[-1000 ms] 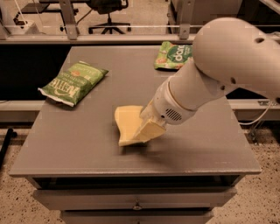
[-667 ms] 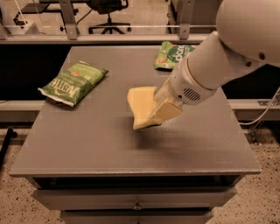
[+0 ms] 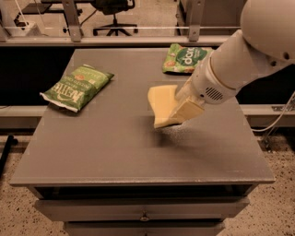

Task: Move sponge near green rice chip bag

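Camera view, sponge in transit: the pale yellow sponge (image 3: 162,102) is shown grasped between the cream fingers (image 3: 188,110) of the gripper (image 3: 180,114), which are clenched on its right-hand edge, and it is held tilted and clear of the counter (image 3: 115,152), a faint shadow being cast just beneath it. Compared with one second ago, the sponge has been carried from the middle of the counter toward the far right, so that the gap to the green rice chip bag (image 3: 186,57) has been narrowed; the two are not yet touching, and the sponge is seen in front of and slightly left of the bag. The carrying step is judged to be well advanced, with a short further reach and a set-down left to be made. The white arm (image 3: 239,60) is extended in from the upper right, and the near right corner of the bag is hidden by it. A green Kettle chip bag (image 3: 76,86) is left lying near the left edge, well apart from the sponge. The counter is a matt grey top above a drawer (image 3: 143,209); a speckled floor (image 3: 276,184), a cable (image 3: 276,122) and an office chair (image 3: 113,14) are visible around and behind it
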Robot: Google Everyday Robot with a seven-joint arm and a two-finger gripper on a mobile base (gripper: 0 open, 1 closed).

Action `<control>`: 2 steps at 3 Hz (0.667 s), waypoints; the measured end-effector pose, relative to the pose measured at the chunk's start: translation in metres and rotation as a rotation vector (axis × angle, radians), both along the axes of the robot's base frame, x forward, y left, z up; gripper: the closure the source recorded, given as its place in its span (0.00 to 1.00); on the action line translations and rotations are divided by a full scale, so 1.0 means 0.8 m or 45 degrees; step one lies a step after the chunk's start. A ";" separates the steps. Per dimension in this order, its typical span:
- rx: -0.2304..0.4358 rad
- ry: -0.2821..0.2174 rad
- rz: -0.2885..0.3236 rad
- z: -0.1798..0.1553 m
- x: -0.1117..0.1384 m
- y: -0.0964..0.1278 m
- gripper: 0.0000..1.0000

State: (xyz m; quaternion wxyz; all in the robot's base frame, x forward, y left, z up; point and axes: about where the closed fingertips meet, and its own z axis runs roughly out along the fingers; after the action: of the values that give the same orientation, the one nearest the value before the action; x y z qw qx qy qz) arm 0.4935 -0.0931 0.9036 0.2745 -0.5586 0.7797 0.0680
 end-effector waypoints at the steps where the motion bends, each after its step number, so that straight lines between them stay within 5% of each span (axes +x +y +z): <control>1: -0.020 -0.020 -0.117 -0.007 0.056 -0.071 1.00; 2: -0.003 -0.009 -0.221 -0.018 0.113 -0.132 1.00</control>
State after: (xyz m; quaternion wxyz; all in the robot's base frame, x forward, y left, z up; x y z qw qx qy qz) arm 0.5837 -0.1987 0.8889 0.2816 -0.4895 0.8243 0.0410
